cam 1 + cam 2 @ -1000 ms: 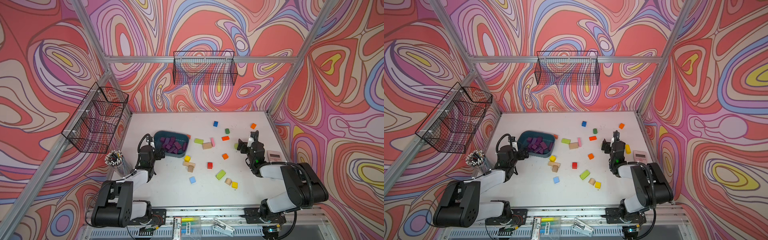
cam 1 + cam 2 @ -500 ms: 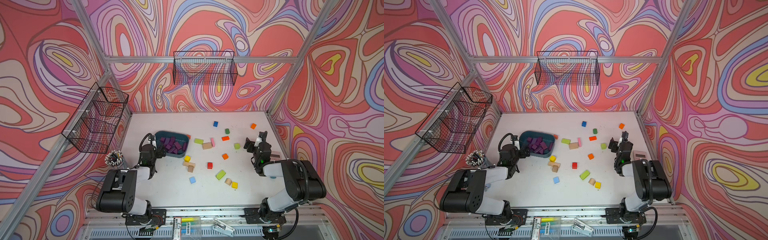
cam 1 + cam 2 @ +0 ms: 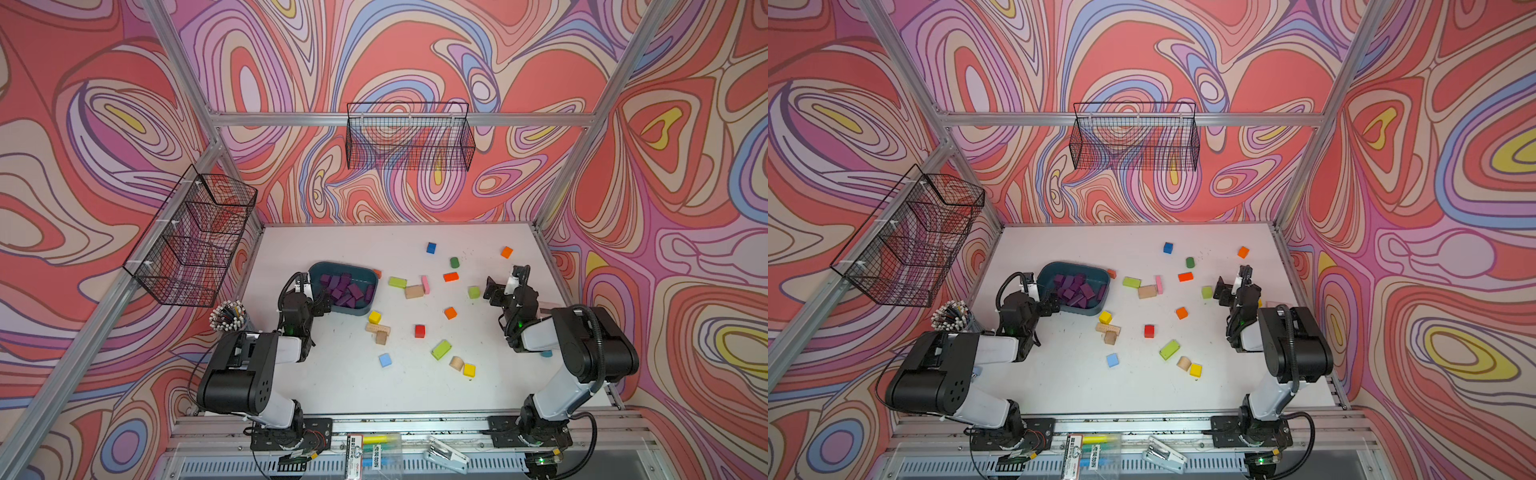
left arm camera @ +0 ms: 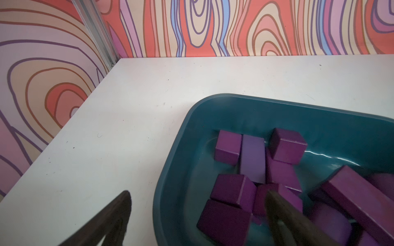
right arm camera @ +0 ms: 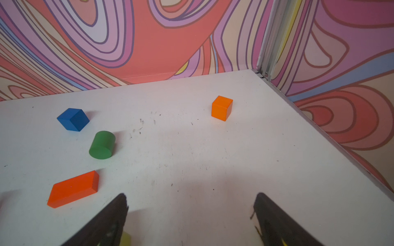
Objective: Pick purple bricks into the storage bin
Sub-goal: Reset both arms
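The storage bin (image 3: 353, 311) (image 3: 1076, 310), a dark teal tray, stands at the left of the white table. Several purple bricks (image 3: 345, 289) (image 3: 1076, 289) lie heaped inside it, and I see none out on the table. My left gripper (image 3: 316, 293) (image 3: 1040, 293) is open and empty at the bin's near-left corner. In the left wrist view it (image 4: 197, 193) straddles the bin's rim (image 4: 170, 170), with one finger over the purple bricks (image 4: 232, 189) and the other over the table. My right gripper (image 3: 505, 279) (image 3: 1233, 280) (image 5: 190, 195) hangs open over bare table at the right.
Coloured blocks lie scattered mid-table: an orange cube (image 5: 221, 107), a blue cube (image 5: 73, 119), a green cylinder (image 5: 102, 144), an orange slab (image 5: 73, 188) and a pink slab (image 3: 424, 284). Wire baskets (image 3: 409, 137) (image 3: 195, 237) hang on the walls. A pen cup (image 3: 228, 316) stands near the left arm.
The right gripper has drawn a little to the right, away from the light green block. The left gripper has edged slightly toward the bin. Both stay open.
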{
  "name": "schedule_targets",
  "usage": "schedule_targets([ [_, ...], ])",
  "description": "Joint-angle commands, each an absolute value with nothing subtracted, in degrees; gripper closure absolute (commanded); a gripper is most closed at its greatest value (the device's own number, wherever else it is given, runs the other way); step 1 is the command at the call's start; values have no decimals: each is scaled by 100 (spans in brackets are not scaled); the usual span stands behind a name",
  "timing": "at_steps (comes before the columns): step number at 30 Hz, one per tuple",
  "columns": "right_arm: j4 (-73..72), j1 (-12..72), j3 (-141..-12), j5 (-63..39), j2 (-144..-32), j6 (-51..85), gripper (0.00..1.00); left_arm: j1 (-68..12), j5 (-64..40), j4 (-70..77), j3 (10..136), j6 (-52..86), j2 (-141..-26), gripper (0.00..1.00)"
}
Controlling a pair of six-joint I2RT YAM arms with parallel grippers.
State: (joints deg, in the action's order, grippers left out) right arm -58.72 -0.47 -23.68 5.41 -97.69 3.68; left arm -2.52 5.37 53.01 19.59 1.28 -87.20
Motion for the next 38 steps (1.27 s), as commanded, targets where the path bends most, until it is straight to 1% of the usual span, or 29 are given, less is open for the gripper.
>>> schedule_targets([
  [1,-5581,-79,-2644,162,-9848,186,3,-202,823,5389,2007,127,-8836,0],
  [2,-5281,-79,-2788,114,-9869,137,2,-202,854,5256,2095,143,-8850,0],
  [4,-5306,-77,-2779,98,-9879,143,2,-196,868,5060,2188,157,-8881,0],
  [38,-5400,-74,-2727,102,-9853,130,2,-193,863,5159,2136,149,-8854,0],
])
